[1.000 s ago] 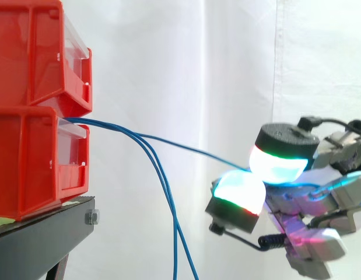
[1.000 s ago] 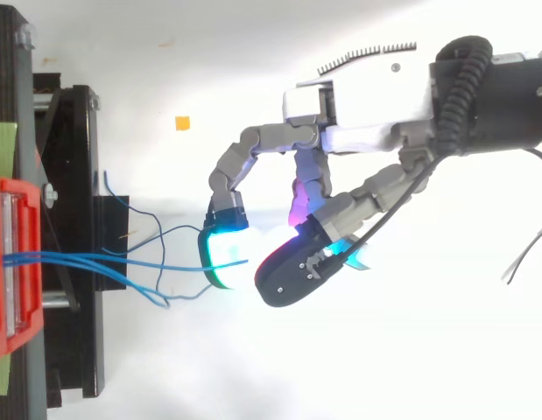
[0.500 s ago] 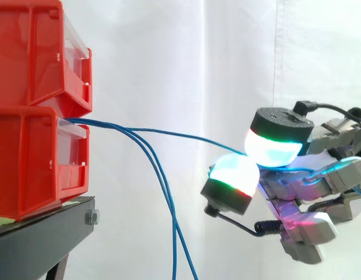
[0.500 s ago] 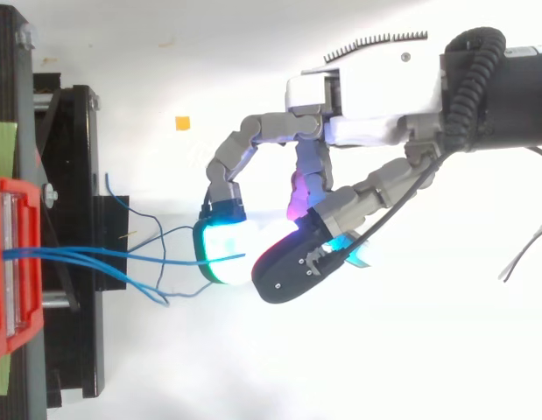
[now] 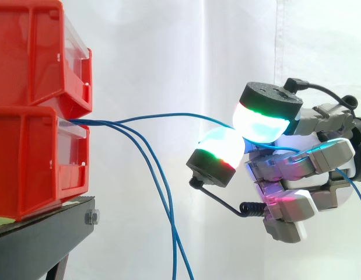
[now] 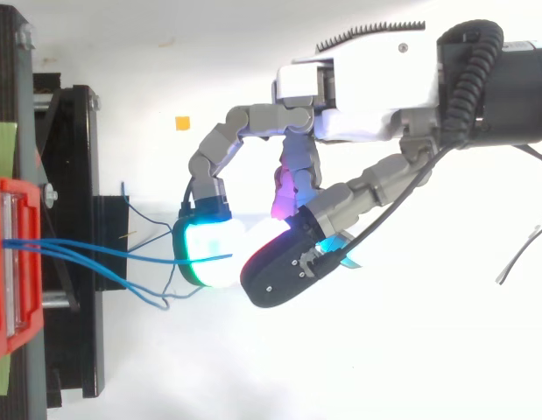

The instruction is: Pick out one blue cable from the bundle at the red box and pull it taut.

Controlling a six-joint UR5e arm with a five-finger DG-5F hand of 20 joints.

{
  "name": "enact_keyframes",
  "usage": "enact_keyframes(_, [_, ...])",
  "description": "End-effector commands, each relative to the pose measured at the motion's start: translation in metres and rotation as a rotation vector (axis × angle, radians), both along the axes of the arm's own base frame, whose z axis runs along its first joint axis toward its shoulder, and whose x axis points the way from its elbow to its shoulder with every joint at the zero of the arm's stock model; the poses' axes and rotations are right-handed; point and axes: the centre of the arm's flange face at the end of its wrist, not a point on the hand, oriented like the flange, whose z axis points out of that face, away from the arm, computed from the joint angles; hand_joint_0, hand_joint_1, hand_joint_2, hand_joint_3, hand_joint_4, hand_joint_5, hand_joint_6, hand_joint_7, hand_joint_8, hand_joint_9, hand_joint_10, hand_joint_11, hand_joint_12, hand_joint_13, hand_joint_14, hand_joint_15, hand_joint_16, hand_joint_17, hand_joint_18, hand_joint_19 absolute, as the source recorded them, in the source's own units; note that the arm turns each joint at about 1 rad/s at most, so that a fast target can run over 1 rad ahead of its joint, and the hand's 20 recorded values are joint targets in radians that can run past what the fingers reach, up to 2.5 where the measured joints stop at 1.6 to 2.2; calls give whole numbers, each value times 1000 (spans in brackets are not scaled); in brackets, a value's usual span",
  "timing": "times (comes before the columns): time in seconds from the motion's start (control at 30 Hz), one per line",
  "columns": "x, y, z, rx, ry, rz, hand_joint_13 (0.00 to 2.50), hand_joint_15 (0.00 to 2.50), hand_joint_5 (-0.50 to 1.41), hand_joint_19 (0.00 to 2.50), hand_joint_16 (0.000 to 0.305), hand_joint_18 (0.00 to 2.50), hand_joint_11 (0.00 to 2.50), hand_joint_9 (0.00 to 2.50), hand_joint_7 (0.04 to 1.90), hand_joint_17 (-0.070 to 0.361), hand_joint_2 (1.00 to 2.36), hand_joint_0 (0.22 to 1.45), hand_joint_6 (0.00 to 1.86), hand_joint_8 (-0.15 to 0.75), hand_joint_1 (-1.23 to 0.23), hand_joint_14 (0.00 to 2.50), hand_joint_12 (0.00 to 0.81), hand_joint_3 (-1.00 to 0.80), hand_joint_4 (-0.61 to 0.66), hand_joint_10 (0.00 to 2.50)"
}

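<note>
Two red bins are stacked on a black stand at the left. Several thin blue cables leave the lower bin's front. One blue cable arches rightward in a slack curve to my hand, which is shut on it between two glowing fingertips. Its tail trails out behind the hand at the right edge. The other blue cables droop down past the stand. From above, the hand reaches in from the right, its pads closed on the cable a short way off the bin.
A white curtain hangs behind the work. The stand's black frame juts out under the bins, with loose cable ends curling beside it. A small orange square lies on the white floor.
The hand has moved left toward the bins and slightly up, still holding the cable. The held cable went from a nearly straight line to a slack upward arch.
</note>
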Motion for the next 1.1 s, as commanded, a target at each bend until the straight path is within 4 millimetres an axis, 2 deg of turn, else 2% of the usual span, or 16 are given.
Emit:
enact_keyframes(0.0, [0,0,0,1,-1,-1,1257,589,3,569,59,1043,819,1708,961,132,1209,546,891,296,-881,18,376,-89,-203,30])
enact_keyframes(1.07, [0,0,0,0,-1,0,1318,636,-2,596,62,1138,810,1710,937,139,1105,582,894,291,-891,19,386,-66,-200,30])
